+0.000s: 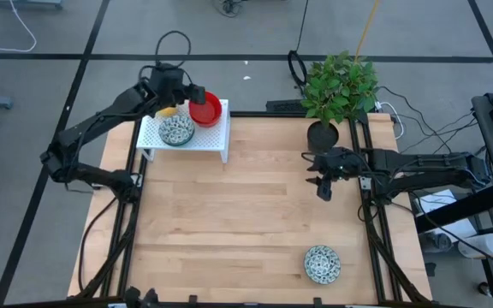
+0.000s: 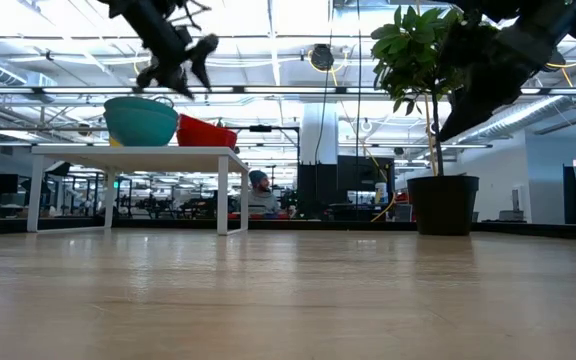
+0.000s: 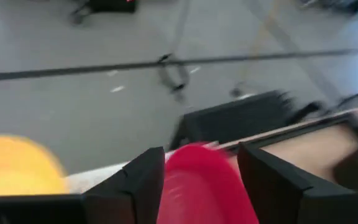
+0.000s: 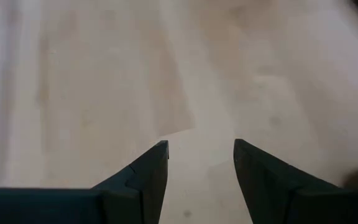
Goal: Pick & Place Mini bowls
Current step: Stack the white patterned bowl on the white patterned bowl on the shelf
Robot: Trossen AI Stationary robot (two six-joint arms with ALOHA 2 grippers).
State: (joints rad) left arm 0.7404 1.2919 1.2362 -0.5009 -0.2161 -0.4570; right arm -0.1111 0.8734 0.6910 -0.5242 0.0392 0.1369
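Note:
A small white rack (image 1: 204, 137) stands at the table's far left. On it rest a red mini bowl (image 1: 205, 109), a blue-grey speckled mini bowl (image 1: 176, 130) and a yellow mini bowl (image 1: 168, 110), half hidden under my left arm. My left gripper (image 1: 192, 92) hangs open just above the red bowl (image 3: 204, 186), clear of it in the low view (image 2: 183, 62). Another speckled mini bowl (image 1: 322, 263) lies on the table near the front right. My right gripper (image 1: 323, 184) is open over bare wood (image 4: 201, 158).
A black pot with a green plant (image 1: 323, 133) stands at the far right of the table, close behind my right arm. The wooden tabletop (image 1: 246, 214) lies bare between the rack and the front speckled bowl.

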